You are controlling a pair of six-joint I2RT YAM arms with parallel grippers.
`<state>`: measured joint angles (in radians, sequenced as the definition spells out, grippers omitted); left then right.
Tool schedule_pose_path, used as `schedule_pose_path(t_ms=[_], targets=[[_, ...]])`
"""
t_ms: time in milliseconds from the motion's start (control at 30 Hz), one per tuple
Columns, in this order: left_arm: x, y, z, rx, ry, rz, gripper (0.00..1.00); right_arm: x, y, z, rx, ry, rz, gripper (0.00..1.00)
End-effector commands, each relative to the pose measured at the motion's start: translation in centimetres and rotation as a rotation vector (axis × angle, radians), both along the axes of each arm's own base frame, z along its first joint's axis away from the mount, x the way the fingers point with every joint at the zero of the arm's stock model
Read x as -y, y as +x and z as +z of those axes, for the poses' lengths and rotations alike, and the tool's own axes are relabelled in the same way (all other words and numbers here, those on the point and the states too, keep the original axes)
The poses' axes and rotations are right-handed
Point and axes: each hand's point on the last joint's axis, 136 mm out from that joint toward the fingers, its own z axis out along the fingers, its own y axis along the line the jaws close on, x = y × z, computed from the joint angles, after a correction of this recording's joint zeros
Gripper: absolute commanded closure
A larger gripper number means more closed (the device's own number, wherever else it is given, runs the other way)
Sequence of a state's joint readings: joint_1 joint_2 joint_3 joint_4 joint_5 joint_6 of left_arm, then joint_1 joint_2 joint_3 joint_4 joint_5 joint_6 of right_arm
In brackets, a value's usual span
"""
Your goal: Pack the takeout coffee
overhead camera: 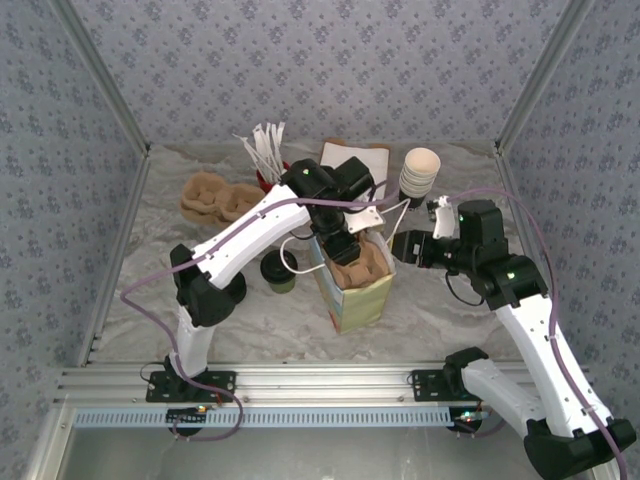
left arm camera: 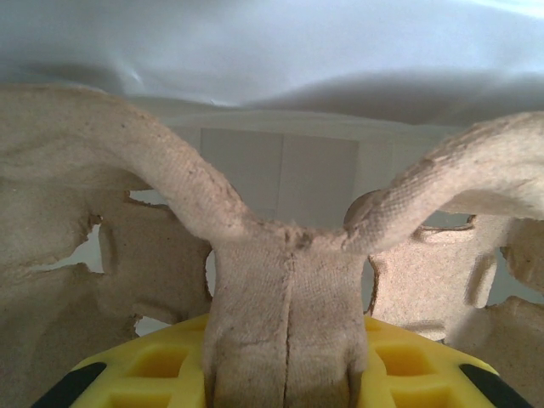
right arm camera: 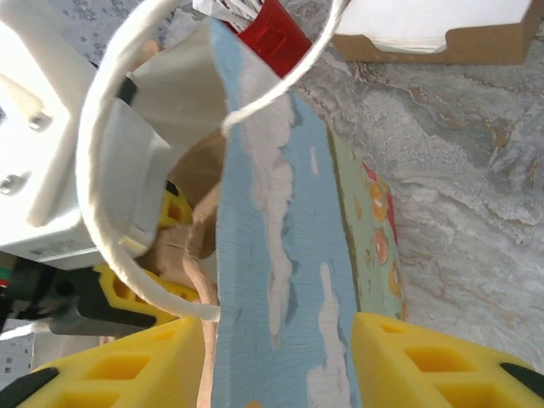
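Note:
The takeout coffee [overhead camera: 279,271], a small dark-green cup with a black lid, stands on the table just left of the paper bag [overhead camera: 358,295]. The bag is upright and open; its blue, cloud-printed wall [right arm camera: 272,255] runs between my right gripper's yellow fingers [right arm camera: 429,361]. My right gripper [overhead camera: 405,248] is part open around the bag's right rim. My left gripper [overhead camera: 345,245] hangs over the bag's mouth, shut on the middle ridge of a brown pulp cup carrier [left arm camera: 285,297]. The carrier [overhead camera: 358,265] sits partly inside the bag.
A stack of lidless cups [overhead camera: 420,172] stands at the back right. A second pulp carrier [overhead camera: 215,197] lies at the back left. A red holder with white sticks [overhead camera: 265,150] and a cardboard napkin box [right arm camera: 442,34] sit behind the bag.

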<state>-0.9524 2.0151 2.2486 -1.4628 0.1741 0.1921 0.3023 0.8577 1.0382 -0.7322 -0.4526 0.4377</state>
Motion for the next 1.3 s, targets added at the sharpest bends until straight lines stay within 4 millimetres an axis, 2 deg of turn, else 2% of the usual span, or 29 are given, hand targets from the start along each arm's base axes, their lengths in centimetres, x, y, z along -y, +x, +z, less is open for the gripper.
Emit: schedule_pose_path(t_ms=[0,200,467,633,767,967,1067,1133,1233,1267], targets=[[-0.2,-0.4,-0.7,0.006,0.035,-0.056,0.81,-0.4,0.1,1.0,0.024,0.047,0.010,0.47],[0.0,-0.6,-1.6,0.004,0.046,-0.099,0.81,-0.4,0.4,0.5,0.013,0.061,0.002,0.46],[0.3,-0.9,-1.5,0.015,0.013,-0.136,0.81,-0.7,1.0,0.8,0.021,0.102,-0.007,0.45],[-0.1,-0.9,-1.9,0.025,0.024,-0.155,0.81,-0.6,1.1,2.6,0.079,0.136,-0.001,0.39],[-0.1,-0.9,-1.7,0.038,0.013,-0.170,0.81,0.4,1.2,3.7,0.097,0.172,-0.030,0.33],[0.0,-1.0,-1.6,0.048,-0.005,-0.192,0.82,0.9,2.8,4.4,0.059,0.250,-0.065,0.29],[0.1,-1.0,-1.7,0.049,-0.006,-0.197,0.82,0.7,3.4,4.5,0.035,0.273,-0.070,0.31],[0.1,-1.0,-1.7,0.048,-0.009,-0.201,0.81,0.5,3.5,4.2,0.008,0.290,-0.064,0.37],[0.2,-1.0,-1.7,0.053,-0.016,-0.209,0.81,0.4,3.8,3.6,-0.011,0.286,-0.066,0.53],[0.2,-1.1,-1.7,0.053,-0.019,-0.214,0.81,0.6,3.8,3.4,-0.017,0.281,-0.076,0.61]])
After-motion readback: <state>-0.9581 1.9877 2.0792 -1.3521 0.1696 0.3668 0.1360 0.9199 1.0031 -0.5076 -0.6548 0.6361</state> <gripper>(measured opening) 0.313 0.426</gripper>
